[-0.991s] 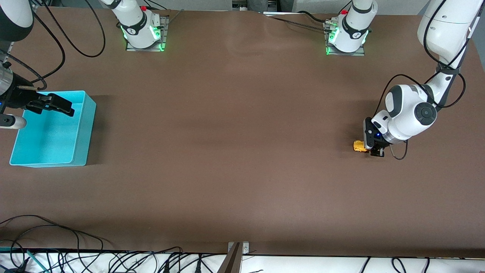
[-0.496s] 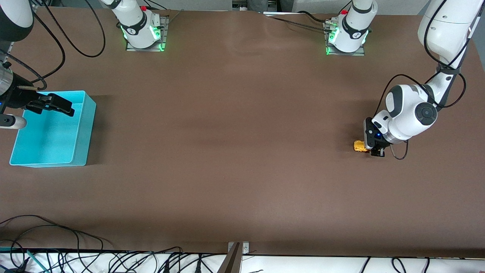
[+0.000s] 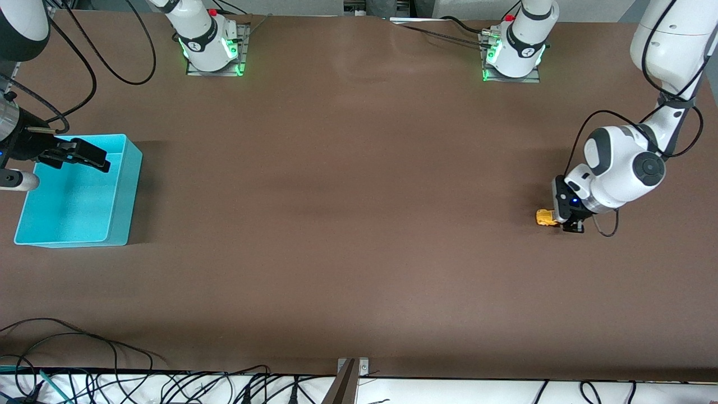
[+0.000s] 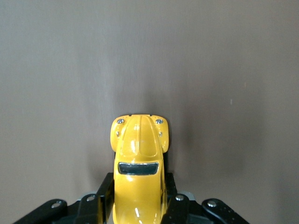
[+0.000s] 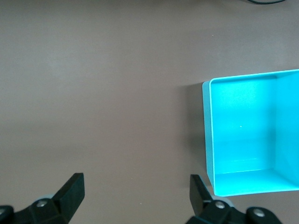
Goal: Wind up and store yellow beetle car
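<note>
You're looking at one big brown table (image 3: 348, 224) that fills nearly the whole front view, matte and evenly lit, with only soft shadows and a faint paler sheen up around 12 o'clock. Along the 6 o'clock edge there's a white strip (image 3: 449, 390) with a mess of black cables (image 3: 84, 359), thickest toward 7 o'clock, plus a small metal bracket (image 3: 352, 370) dead on the table edge at 6. Up at 11 and 1 o'clock you get green lights (image 3: 238, 56) glowing on two metal base plates (image 3: 510, 76). Past the 12 o'clock edge, just a sliver of grey floor (image 3: 303, 7).
</note>
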Tool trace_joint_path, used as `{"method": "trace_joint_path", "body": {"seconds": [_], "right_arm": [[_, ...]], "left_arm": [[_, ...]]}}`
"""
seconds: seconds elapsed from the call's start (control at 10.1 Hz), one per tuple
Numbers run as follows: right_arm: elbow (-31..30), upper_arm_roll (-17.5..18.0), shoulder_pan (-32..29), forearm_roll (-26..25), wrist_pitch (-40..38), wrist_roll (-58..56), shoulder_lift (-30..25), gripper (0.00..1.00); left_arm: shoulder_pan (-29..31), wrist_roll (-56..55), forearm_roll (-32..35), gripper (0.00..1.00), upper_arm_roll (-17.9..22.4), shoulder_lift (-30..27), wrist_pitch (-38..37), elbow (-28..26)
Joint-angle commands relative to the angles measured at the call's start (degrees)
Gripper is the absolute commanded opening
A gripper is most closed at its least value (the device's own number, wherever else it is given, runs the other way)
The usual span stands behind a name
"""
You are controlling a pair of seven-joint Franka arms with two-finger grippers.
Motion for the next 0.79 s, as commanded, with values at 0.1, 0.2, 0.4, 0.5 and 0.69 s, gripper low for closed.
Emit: {"method": "trace_joint_path", "body": {"seconds": [0.1, 0.2, 0.4, 0.5, 0.69], "right_arm": [[-0.1, -0.1, -0.1, 0.8, -0.5, 0.1, -0.5, 1.0], [-0.1, -0.1, -0.1, 0.8, -0.5, 0.1, -0.5, 1.0], [-0.1, -0.1, -0.1, 0.8, -0.5, 0.1, -0.5, 1.0], [-0.2, -0.1, -0.1, 0.8, -0.5, 0.1, -0.5, 1.0], [-0.1, -0.1, -0.1, 0.8, -0.5, 0.1, -0.4, 1.0]], "left_arm": [[8.6, 7.2, 0.9, 0.09, -0.2, 5.3, -0.3, 2.2], [10.1, 9.6, 0.9, 0.09, -0.2, 5.3, -0.3, 2.6], [12.5, 13.9, 0.8, 0.09, -0.2, 5.6, -0.4, 3.7], [13.2, 15.2, 0.8, 0.09, -0.2, 5.8, -0.4, 4.4], [14.9, 16.1, 0.8, 0.09, -0.2, 6.5, -0.4, 5.2]]}}
